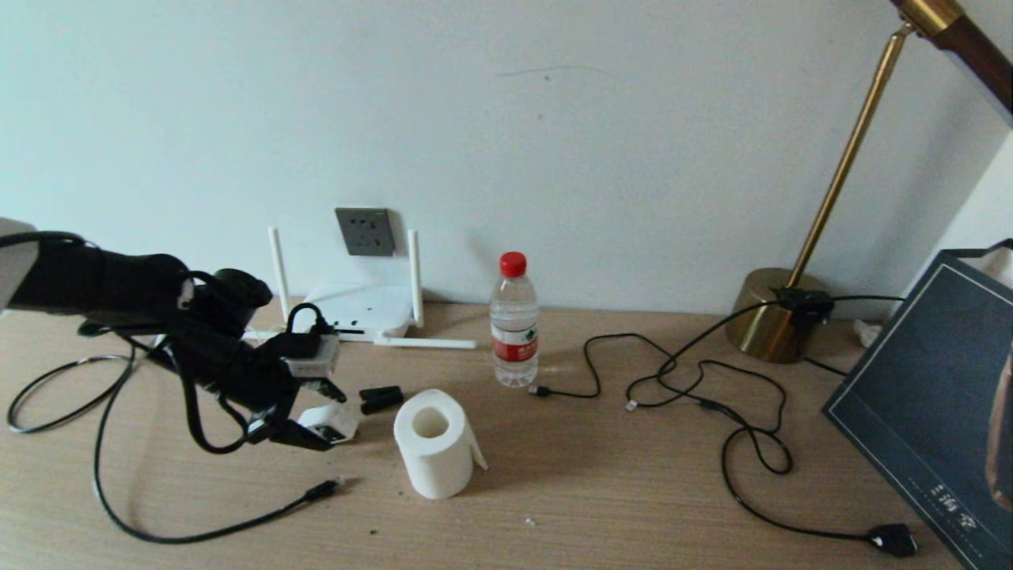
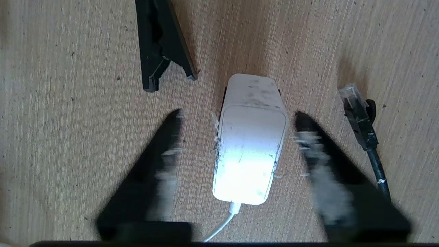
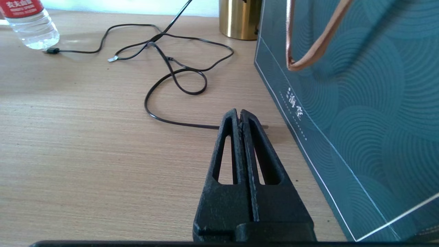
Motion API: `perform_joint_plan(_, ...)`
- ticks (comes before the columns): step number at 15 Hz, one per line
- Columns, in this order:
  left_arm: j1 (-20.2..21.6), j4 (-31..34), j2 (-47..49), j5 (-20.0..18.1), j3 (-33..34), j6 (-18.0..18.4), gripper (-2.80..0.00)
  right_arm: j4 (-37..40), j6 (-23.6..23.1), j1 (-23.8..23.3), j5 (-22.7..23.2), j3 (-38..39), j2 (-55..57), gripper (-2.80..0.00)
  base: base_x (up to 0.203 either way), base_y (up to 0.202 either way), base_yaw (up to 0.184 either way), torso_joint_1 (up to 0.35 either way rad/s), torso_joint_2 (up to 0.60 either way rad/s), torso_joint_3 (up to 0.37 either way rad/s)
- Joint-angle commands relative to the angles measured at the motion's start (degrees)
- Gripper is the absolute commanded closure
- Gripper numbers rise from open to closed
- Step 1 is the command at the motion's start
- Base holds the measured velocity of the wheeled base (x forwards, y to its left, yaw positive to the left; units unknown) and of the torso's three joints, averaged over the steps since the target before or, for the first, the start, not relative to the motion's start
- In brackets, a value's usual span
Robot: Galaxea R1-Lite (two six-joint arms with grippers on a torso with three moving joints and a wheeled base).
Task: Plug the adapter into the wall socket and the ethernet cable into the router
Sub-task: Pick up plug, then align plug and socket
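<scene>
The white adapter point(image 2: 252, 137) lies flat on the wooden table, its thin white cord point(image 2: 219, 229) running back toward the wrist. My left gripper point(image 2: 238, 116) is open and straddles the adapter, one finger on each side with a gap to both. In the head view the left gripper point(image 1: 323, 416) is low over the adapter point(image 1: 336, 421), in front of the router point(image 1: 360, 307). The dark grey wall socket point(image 1: 365, 231) is on the wall above the router. The ethernet cable's clear plug point(image 2: 350, 96) lies just beside the gripper; its tip point(image 1: 326, 488) shows near the front. My right gripper point(image 3: 239, 115) rests shut and empty beside a bag.
A small black clip-like block point(image 2: 161, 44) lies just beyond the adapter. A toilet roll point(image 1: 433, 443) and a water bottle point(image 1: 514, 321) stand right of it. Thin black cables point(image 1: 712, 396) sprawl toward a brass lamp base point(image 1: 772, 317). A dark teal bag point(image 1: 934, 412) fills the right edge.
</scene>
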Motion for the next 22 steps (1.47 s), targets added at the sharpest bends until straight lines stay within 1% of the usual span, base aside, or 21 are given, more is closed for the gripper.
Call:
perform_joint_plan(1, -0.13, 0.26, 0.04, -0.19, -0.18, 0.44, 0.0, -0.02, 0.01, 0.0, 0.0, 0.0, 0.0, 0.0, 0.0, 0.0, 0.0, 0.0, 0.0, 0.0)
perform_joint_plan(9, -0.13, -0.08, -0.91, -0.38, 1.28, 0.44, 0.0, -0.02, 0.01, 0.0, 0.0, 0.0, 0.0, 0.0, 0.0, 0.0, 0.0, 0.0, 0.0, 0.0)
perform_joint_plan(10, -0.2, -0.6, -1.33, -1.24, 1.74, 0.28, 0.0, -0.02, 0.01, 0.0, 0.0, 0.0, 0.0, 0.0, 0.0, 0.0, 0.0, 0.0, 0.0, 0.0)
perform_joint_plan(11, -0.24, -0.66, -1.73, -4.06, 1.58, 0.26, 0.0, -0.02, 0.01, 0.0, 0.0, 0.0, 0.0, 0.0, 0.0, 0.0, 0.0, 0.0, 0.0, 0.0)
perform_joint_plan(12, -0.23, -0.8, -2.28, -8.58, 1.29, 0.0, 0.0, -0.02, 0.01, 0.0, 0.0, 0.0, 0.0, 0.0, 0.0, 0.0, 0.0, 0.0, 0.0, 0.0)
perform_joint_plan(13, -0.15, -1.14, -3.77, -12.46, 0.68, -1.23, 0.0, -0.02, 0.01, 0.0, 0.0, 0.0, 0.0, 0.0, 0.0, 0.0, 0.0, 0.0, 0.0, 0.0)
perform_joint_plan(14, 0.05, -1.74, -6.09, -13.88, 0.12, -4.2, 0.0, -0.02, 0.01, 0.0, 0.0, 0.0, 0.0, 0.0, 0.0, 0.0, 0.0, 0.0, 0.0, 0.0)
perform_joint_plan(15, 0.26, -2.27, -8.35, -14.44, -0.08, -8.54, 0.0, -0.02, 0.01, 0.0, 0.0, 0.0, 0.0, 0.0, 0.0, 0.0, 0.0, 0.0, 0.0, 0.0)
perform_joint_plan(16, 0.89, -3.58, -10.37, -15.96, -0.04, -14.16, 0.0, -0.02, 0.01, 0.0, 0.0, 0.0, 0.0, 0.0, 0.0, 0.0, 0.0, 0.0, 0.0, 0.0)
perform_joint_plan(17, 2.65, -6.72, -11.13, -18.18, -0.01, -17.6, 0.0, -0.02, 0.01, 0.0, 0.0, 0.0, 0.0, 0.0, 0.0, 0.0, 0.0, 0.0, 0.0, 0.0)
perform_joint_plan(18, 4.19, -8.22, -11.77, -19.2, -0.12, -20.75, 0.0, -0.02, 0.01, 0.0, 0.0, 0.0, 0.0, 0.0, 0.0, 0.0, 0.0, 0.0, 0.0, 0.0)
perform_joint_plan(19, 5.11, -8.15, -13.52, -19.82, -0.12, -23.69, 0.0, -0.02, 0.01, 0.0, 0.0, 0.0, 0.0, 0.0, 0.0, 0.0, 0.0, 0.0, 0.0, 0.0)
perform_joint_plan(20, 5.82, -6.55, -15.79, -20.06, 0.16, -25.69, 0.0, -0.02, 0.01, 0.0, 0.0, 0.0, 0.0, 0.0, 0.0, 0.0, 0.0, 0.0, 0.0, 0.0)
perform_joint_plan(21, 6.59, -3.48, -18.5, -20.02, 0.69, -26.59, 0.0, -0.02, 0.01, 0.0, 0.0, 0.0, 0.0, 0.0, 0.0, 0.0, 0.0, 0.0, 0.0, 0.0)
perform_joint_plan(22, 7.34, 0.91, -21.68, -19.79, 1.36, -26.96, 0.0, -0.02, 0.01, 0.0, 0.0, 0.0, 0.0, 0.0, 0.0, 0.0, 0.0, 0.0, 0.0, 0.0)
